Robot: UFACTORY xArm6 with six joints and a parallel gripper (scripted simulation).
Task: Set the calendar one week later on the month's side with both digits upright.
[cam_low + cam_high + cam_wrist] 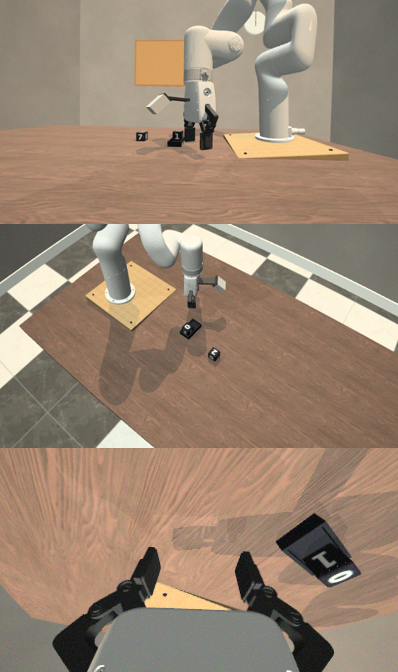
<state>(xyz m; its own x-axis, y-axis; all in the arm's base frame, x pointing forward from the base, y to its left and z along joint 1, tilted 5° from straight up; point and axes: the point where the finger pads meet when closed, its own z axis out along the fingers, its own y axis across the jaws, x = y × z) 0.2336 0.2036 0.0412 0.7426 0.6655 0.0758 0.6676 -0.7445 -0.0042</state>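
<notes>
The black tray lies flat on the table. One black cube stands in one end of it, with 0 on top and an upright 1 towards the exterior camera; the other end is empty. The second cube lies loose on the table beyond the tray, with what looks like a 2 on top and a 7 towards the exterior camera; it is outside the wrist view. My gripper is open and empty, above the table on the robot-base side of the tray.
The wooden base board carries the robot's foot and lies near the gripper. The brown table extends beyond the loose cube. Arm shadows fall across the tray area.
</notes>
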